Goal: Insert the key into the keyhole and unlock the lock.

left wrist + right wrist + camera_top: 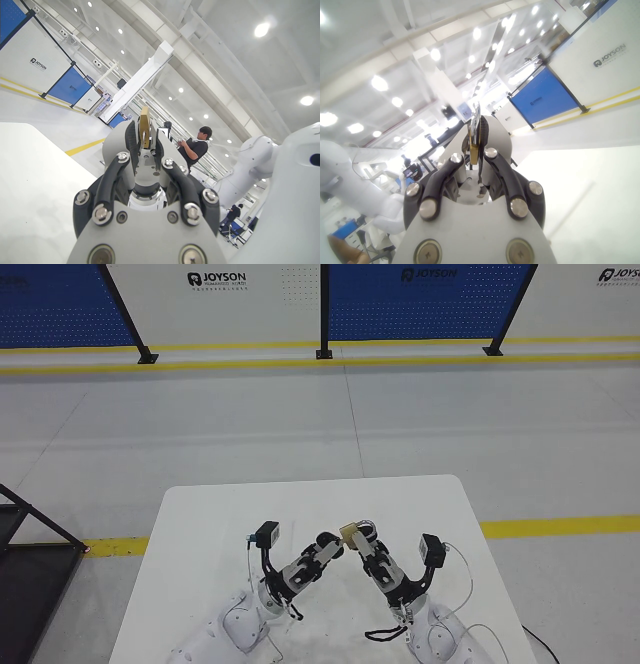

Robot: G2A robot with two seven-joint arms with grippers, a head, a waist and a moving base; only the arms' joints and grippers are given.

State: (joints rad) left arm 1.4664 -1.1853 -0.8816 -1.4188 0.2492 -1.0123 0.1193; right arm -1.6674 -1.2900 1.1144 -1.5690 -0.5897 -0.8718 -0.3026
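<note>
The right gripper (475, 125) clamps the brass padlock (474, 152) above the table (220, 514) — key (144, 140) at the padlock's base, hold by the left gripper (146, 127) unclear.

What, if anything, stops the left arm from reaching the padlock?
Likely yes, nothing visible: the right gripper holds the padlock up above the table, and the left gripper faces it closely, with the key at its brass body.

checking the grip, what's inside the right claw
A brass padlock is clamped in the right claw, its silver shackle poking out beyond it. The pads cover the lock's flat faces.
</note>
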